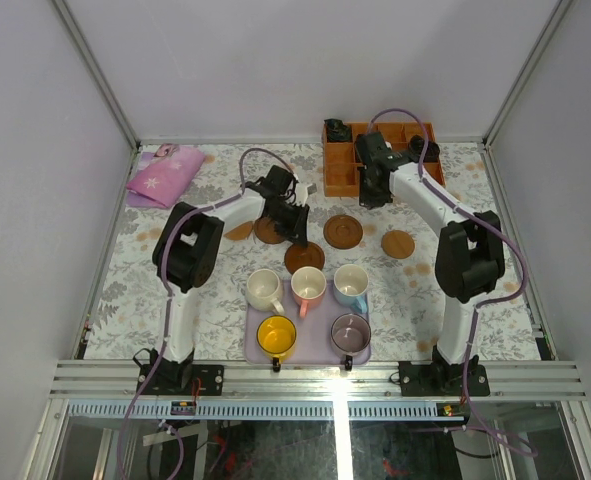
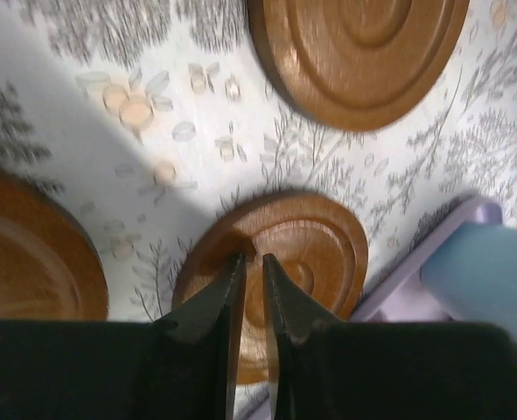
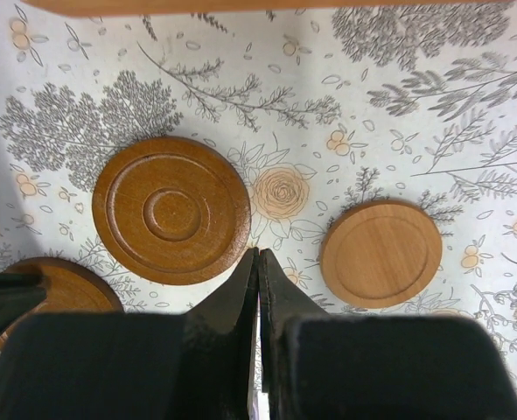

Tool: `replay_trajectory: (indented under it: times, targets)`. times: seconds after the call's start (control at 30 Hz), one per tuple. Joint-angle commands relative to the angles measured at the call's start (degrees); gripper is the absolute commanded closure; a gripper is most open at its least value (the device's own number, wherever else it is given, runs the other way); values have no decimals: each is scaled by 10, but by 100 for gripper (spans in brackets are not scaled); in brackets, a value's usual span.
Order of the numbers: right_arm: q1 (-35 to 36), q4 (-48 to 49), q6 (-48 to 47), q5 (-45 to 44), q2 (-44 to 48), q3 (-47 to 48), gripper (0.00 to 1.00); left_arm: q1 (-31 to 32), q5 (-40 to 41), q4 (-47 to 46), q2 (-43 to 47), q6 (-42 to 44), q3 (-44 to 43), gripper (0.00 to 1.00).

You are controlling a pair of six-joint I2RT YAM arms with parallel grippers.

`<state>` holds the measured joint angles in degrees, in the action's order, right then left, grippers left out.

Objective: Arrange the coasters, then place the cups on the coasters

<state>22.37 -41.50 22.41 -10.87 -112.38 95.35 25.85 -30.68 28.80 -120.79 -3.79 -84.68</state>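
Pale walls close round a surface (image 1: 215,190) spread with a flowered cloth. At its 6 o'clock lies a lavender tray (image 1: 315,335) carrying all five cups: the cream-white cup (image 1: 264,290), pink cup (image 1: 308,288) and light blue cup (image 1: 352,285) in the far row, the yellow cup (image 1: 276,336) and purple-grey cup (image 1: 350,333) in the near one. Five wooden coasters lie on the cloth at 12 o'clock of the tray. The leftmost coaster (image 1: 238,232) and second coaster (image 1: 268,232) are partly hidden by the left arm. The nearest coaster (image 1: 304,258) is just beyond the tray, the ringed coaster (image 1: 343,231) at its 1 o'clock, and the pale coaster (image 1: 398,244) sits apart at 3 o'clock. The left gripper (image 2: 250,258) is narrowed to a slit with its tips over the nearest coaster's rim; whether it pinches the rim cannot be told. The right gripper (image 3: 258,254) is fully closed and holds nothing, poised between the ringed and pale coasters. An orange compartmented box (image 1: 337,170) stands at the surface's 1 o'clock, and a pink flowered pouch (image 1: 165,175) at 10 o'clock.
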Motion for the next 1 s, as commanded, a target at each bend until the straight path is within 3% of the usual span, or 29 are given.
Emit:
replay_trajectory:
  times: [0.0,0.33,0.97]
  targets:
    - [-2,6,-2,-47,38,25,100,1,53,6,-59,-7,-51,86]
    - [-11,-3,-8,-69,35,23,100,-12,82,18,-140,-47,-176,84]
    - [-37,-3,-6,-45,1,48,100,-62,67,-17,-167,-85,-246,76]
